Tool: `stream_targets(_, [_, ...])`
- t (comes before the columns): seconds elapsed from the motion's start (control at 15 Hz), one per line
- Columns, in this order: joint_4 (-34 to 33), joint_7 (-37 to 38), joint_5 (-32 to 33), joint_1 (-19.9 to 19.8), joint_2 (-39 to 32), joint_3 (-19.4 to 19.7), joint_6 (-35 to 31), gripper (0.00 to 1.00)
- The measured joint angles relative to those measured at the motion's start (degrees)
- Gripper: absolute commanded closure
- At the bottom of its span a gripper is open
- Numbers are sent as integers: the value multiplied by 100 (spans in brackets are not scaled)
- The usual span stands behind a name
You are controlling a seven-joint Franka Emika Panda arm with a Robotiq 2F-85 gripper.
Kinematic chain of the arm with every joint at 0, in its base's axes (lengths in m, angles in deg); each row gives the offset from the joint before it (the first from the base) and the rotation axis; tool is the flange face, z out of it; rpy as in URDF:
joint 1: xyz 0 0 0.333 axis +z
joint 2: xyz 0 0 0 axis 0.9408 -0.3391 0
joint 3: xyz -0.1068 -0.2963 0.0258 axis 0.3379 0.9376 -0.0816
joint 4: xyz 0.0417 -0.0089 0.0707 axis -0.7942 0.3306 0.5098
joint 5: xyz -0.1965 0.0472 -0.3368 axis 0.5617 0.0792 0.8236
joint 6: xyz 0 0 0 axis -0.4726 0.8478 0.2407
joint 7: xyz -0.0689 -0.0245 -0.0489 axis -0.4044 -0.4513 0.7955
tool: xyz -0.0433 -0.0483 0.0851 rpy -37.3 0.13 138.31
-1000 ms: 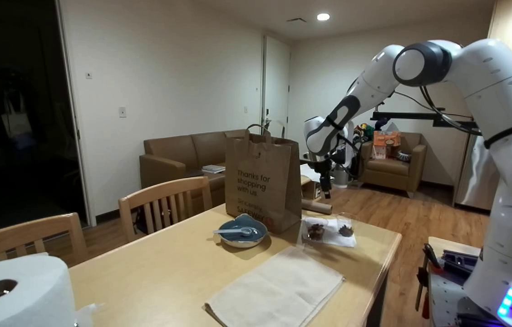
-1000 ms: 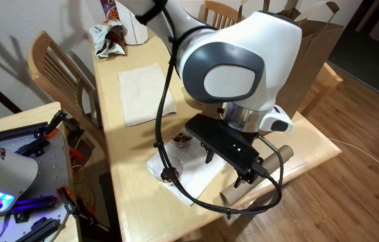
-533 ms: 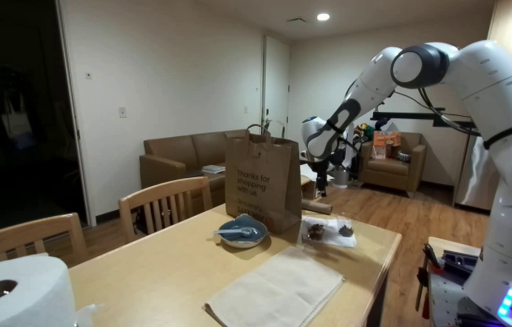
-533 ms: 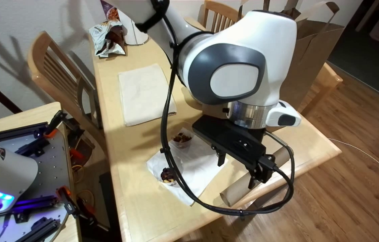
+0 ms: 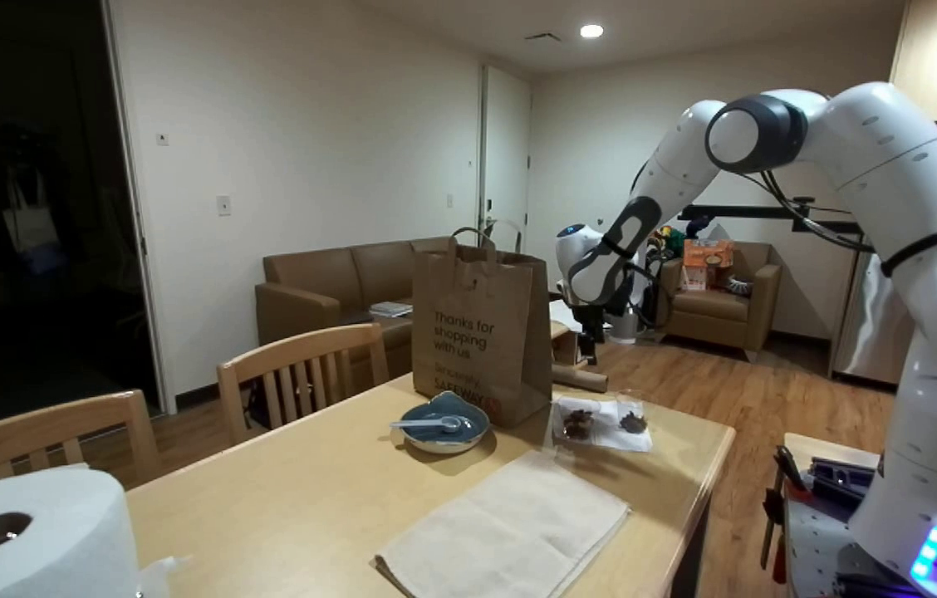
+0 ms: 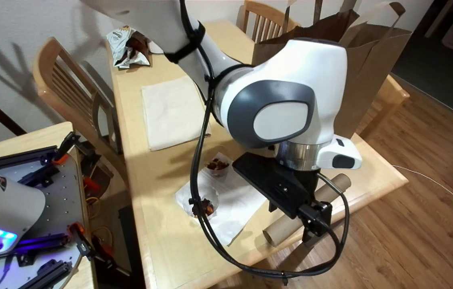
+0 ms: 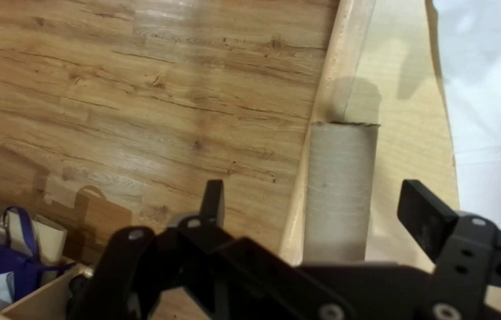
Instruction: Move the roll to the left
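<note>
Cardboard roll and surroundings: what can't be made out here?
Cardboard roll: in the wrist view, the tool hides its lower end; in an exterior view, the paper bag hides one end.
White paper roll: cut off by left and bottom edges in an exterior view.
Orange box: print too small, in an exterior view.

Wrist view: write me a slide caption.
Open black tool above a brown cardboard tube lying along the edge of a pale wooden table.

I seem to work in a home's living room, for in an exterior view stand a long brown leather-look sofa (image 5: 344,286) left of centre, a boxy brown armchair (image 5: 709,307) at right, and slatted pale-wood chairs (image 5: 302,350) lower left beside a pale-wood table (image 5: 336,482).
</note>
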Motion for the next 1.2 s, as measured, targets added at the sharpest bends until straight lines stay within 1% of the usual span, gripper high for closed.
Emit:
stream_targets(0.13, [-33, -166, -352, -221, -77, -212, 48, 0])
stream_targets(0.27, [-62, -227, -449, -348, -123, -307, 48, 0])
stream_targets(0.67, [-82, -245, -453, -386, -148, -362, 62, 0])
stream_targets(0.87, [-96, -361, -507, -417, -194, -398, 218, 0])
stream_targets(1.2, [-224, -680, -593, -610, -326, -446, 295, 0])
